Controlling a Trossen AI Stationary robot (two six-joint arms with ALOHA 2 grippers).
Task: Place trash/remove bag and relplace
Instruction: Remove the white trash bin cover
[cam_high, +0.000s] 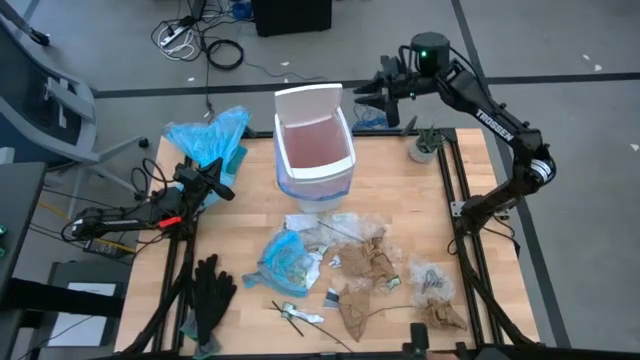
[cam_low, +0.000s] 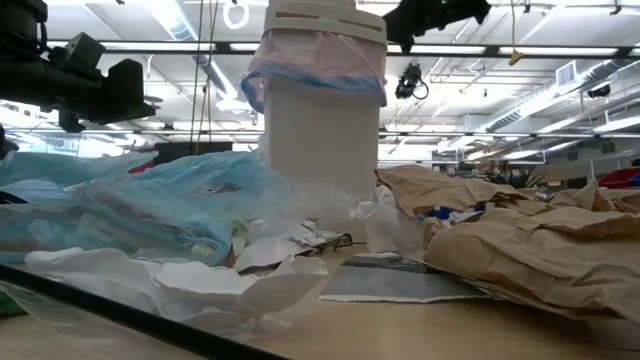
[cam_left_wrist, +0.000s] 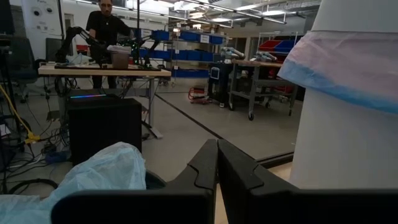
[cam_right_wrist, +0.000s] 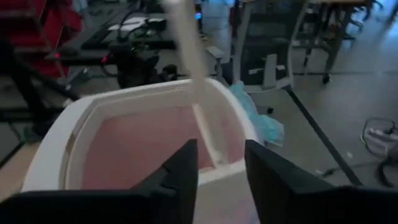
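Fingers of the right gripper (cam_right_wrist: 221, 168) are spread beside the bin (cam_high: 315, 150) lined with the bag (cam_high: 312, 140); left fingers (cam_left_wrist: 217, 168) are pressed together. Trash (cam_high: 370, 265) on the surface could be missed.

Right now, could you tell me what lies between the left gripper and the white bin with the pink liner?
In the high view, only bare wooden tabletop separates the left gripper from the white bin; the light-blue bag sits just behind that stretch.
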